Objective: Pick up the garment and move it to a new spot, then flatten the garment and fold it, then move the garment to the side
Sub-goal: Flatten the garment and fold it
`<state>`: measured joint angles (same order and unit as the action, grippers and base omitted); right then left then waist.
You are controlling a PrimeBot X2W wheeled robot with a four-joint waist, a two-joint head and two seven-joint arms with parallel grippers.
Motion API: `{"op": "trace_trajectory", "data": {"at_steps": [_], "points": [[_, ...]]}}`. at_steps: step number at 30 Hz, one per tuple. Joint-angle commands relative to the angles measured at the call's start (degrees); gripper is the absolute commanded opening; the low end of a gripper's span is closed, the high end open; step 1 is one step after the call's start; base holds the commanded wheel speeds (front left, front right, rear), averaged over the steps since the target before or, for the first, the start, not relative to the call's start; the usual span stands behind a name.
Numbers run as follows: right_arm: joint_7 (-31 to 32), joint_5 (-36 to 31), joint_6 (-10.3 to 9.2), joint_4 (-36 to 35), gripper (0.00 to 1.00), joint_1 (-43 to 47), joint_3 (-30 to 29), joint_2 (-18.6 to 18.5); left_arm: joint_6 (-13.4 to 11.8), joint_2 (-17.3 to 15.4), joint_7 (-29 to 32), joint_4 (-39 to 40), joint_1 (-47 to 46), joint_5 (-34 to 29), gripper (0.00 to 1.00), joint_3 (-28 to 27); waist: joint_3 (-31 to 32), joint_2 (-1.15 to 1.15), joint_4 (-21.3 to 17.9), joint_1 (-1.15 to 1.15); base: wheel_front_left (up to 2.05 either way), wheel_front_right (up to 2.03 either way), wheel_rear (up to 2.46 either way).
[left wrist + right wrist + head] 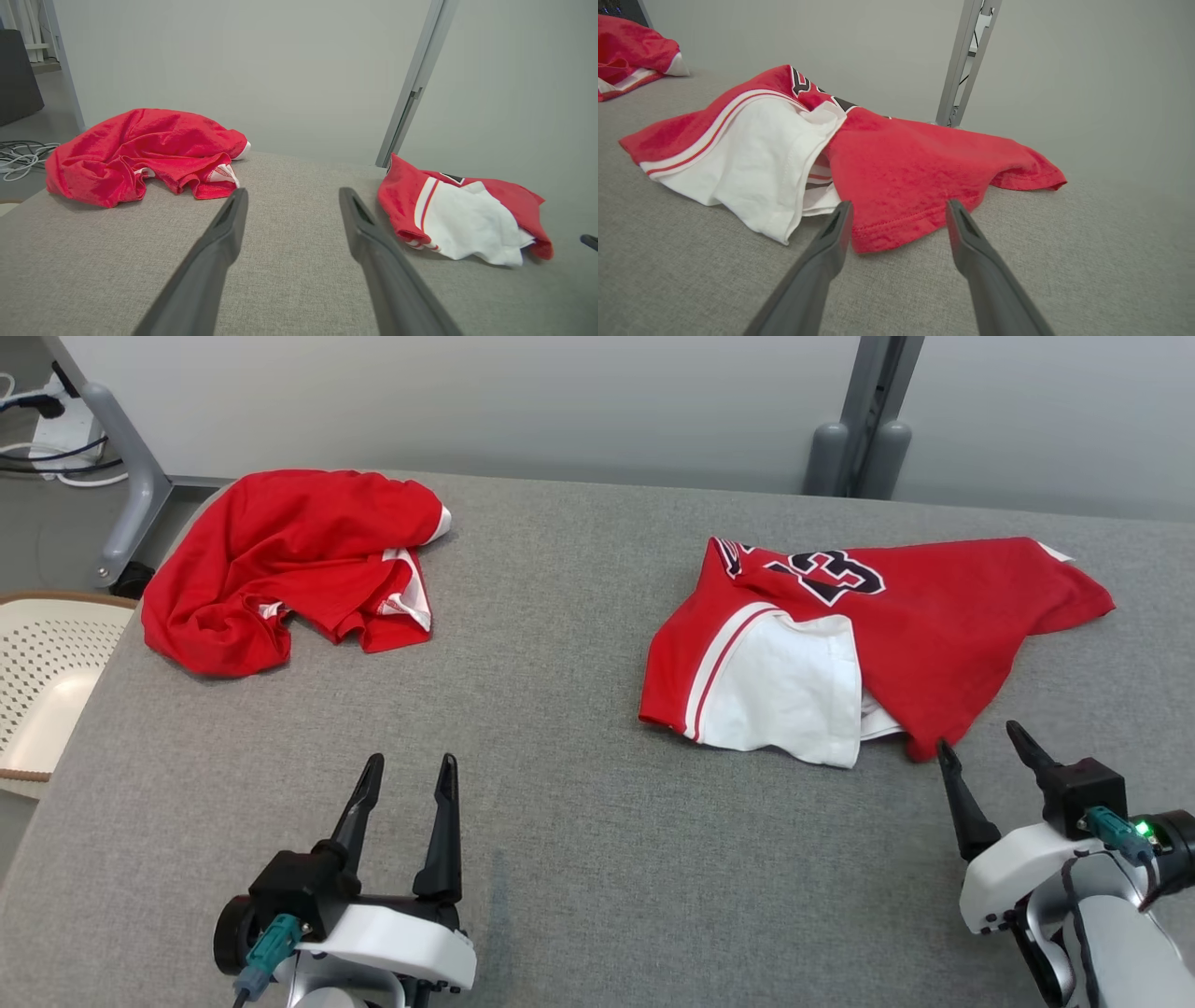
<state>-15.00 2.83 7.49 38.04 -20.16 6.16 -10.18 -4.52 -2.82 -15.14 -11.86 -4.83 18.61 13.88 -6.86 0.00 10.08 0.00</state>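
Closing now could pinch only the top layer, since the crumpled jersey lies on the desk with its near red corner just ahead of the right jaws, which, like the left jaws, stand apart and empty.

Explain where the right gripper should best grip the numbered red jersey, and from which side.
Probably the red hem corner of the jersey, coming from the near table edge: it juts toward the open right gripper, flat and clear of the white panel.
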Motion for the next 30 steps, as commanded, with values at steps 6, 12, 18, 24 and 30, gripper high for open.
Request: {"op": "trace_trajectory", "data": {"at_steps": [6,12,18,24,30], "points": [[-0.3,-9.1,0.01,5.3,1.00,-2.9,-3.9,1.6,0.4,-0.2,0.0,0.1,-1.2,-0.3,1.00,0.0,-1.9,0.00,1.6,0.00,0.00,0.00,0.00],[-0.2,-13.8,0.01,9.8,1.00,-5.8,-4.9,2.2,-0.1,-0.2,0.0,0.2,-1.6,0.1,1.00,0.1,-2.9,0.00,2.8,0.00,0.00,0.00,0.00],[-0.2,-16.4,0.00,12.2,0.38,-8.3,-6.4,2.3,-0.3,-0.2,0.0,0.5,-1.9,0.0,1.00,-0.1,-3.8,0.00,3.2,0.00,0.00,0.00,0.00],[-0.2,-16.5,0.01,10.3,0.00,-8.9,-9.2,3.4,-0.5,-0.2,0.0,0.5,-1.7,-0.2,1.00,-0.7,-3.7,0.00,2.2,0.00,0.00,0.00,0.00],[-0.2,-15.9,0.01,3.9,0.00,-6.6,-9.1,3.5,-0.5,-0.2,0.0,0.4,-1.0,-0.1,1.00,-1.0,-2.7,0.00,-0.1,0.00,0.00,0.00,0.00]]}}
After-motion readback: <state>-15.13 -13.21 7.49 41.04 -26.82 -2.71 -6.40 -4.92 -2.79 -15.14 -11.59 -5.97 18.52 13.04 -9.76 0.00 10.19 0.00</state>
